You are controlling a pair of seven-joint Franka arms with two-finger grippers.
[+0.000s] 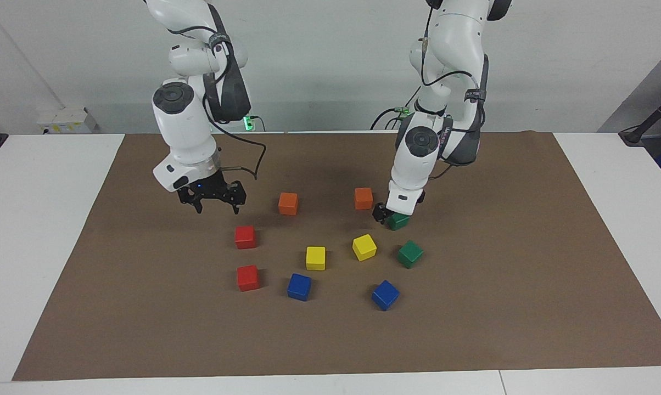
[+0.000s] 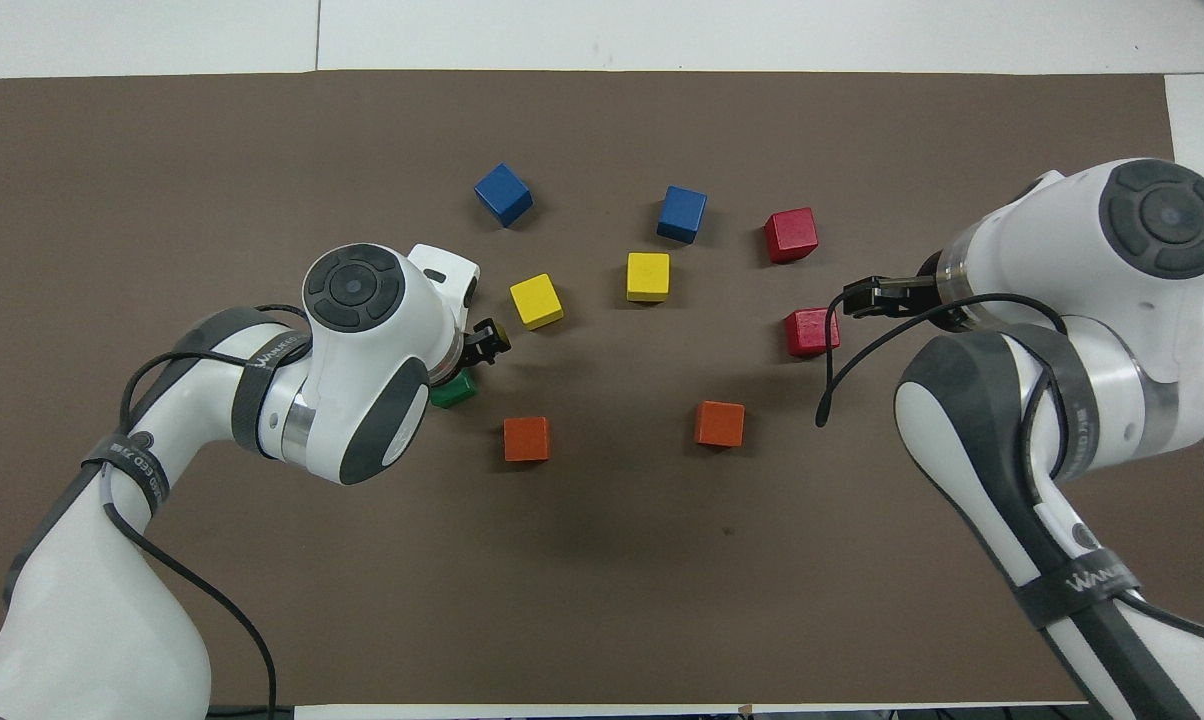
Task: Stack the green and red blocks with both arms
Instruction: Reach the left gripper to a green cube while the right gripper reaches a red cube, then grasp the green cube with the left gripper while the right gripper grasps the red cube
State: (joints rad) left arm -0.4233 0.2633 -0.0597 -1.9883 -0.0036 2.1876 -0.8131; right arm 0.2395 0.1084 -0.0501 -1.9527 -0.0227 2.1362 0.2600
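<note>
Two green blocks (image 1: 399,222) (image 1: 410,253) lie toward the left arm's end of the mat. Two red blocks (image 1: 245,237) (image 1: 248,277) lie toward the right arm's end. My left gripper (image 1: 388,215) is open and low at the green block nearer the robots, which shows under its hand. In the overhead view the left arm covers the other green block and only part of this one (image 2: 454,391) shows beside the gripper (image 2: 484,345). My right gripper (image 1: 216,206) is open and empty in the air, close to the nearer red block (image 2: 812,332).
Two orange cubes (image 1: 288,203) (image 1: 363,198) lie nearest the robots; one is close beside the left gripper. Two yellow cubes (image 1: 315,258) (image 1: 364,247) and two blue cubes (image 1: 299,287) (image 1: 385,294) lie mid-mat. All rest on a brown mat (image 1: 500,307).
</note>
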